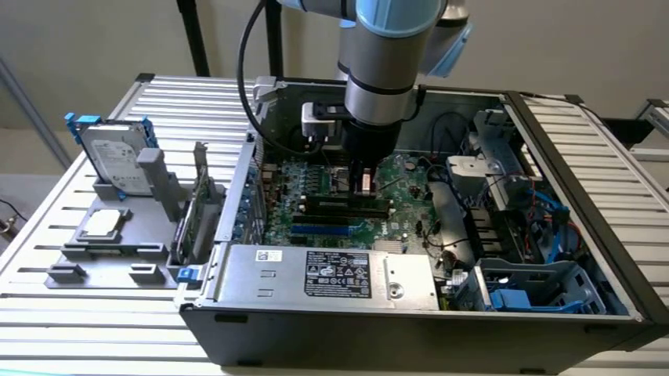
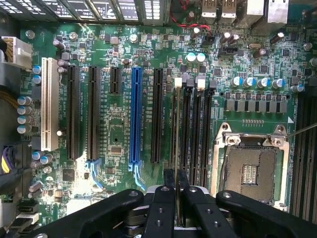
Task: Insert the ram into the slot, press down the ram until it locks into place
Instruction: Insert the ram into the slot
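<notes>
My gripper [image 1: 364, 182] reaches down into the open computer case, just over the motherboard [image 1: 313, 176]. In the wrist view its black fingers [image 2: 168, 179] are shut on the ram [image 2: 176, 148], which appears edge-on as a thin line. The ram runs along the slot [image 2: 179, 106], the one in the bank of parallel black slots [image 2: 198, 134] that lies closest to the long black expansion socket [image 2: 157, 116]. A pale end clip [image 2: 178, 82] marks that slot's far end. In the exterior view these black slots [image 1: 345, 205] lie directly under the gripper. I cannot tell whether the ram is seated.
A blue slot [image 2: 134, 116] and a white slot [image 2: 48, 104] lie beside the black sockets, and the open CPU socket [image 2: 250, 168] is on the other side. The power supply [image 1: 313, 270], a drive cage [image 1: 533, 290] and cables crowd the case. A hard drive [image 1: 115, 157] stands outside.
</notes>
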Robot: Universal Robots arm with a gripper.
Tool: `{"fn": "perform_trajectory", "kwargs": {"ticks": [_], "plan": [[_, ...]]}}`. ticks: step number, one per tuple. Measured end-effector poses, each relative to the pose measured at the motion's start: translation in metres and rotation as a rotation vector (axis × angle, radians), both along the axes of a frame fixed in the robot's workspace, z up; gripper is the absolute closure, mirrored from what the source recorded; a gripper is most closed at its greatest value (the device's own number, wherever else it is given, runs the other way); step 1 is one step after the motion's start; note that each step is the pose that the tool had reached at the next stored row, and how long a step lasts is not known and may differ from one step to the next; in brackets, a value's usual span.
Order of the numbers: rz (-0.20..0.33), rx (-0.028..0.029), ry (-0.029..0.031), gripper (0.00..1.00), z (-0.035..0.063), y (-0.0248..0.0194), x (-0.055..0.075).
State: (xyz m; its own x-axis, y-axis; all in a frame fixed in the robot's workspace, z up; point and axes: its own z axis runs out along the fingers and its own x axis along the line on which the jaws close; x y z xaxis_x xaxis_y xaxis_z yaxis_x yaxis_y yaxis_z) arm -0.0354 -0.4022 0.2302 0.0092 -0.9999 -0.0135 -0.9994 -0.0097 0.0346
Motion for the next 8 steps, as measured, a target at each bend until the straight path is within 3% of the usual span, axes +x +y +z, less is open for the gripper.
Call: {"fn": "perform_trajectory", "kwargs": {"ticks": [8], "plan": [[0.000,0.0001,-0.0001,0.87,-0.0013,0.0006,0.0001]]}}
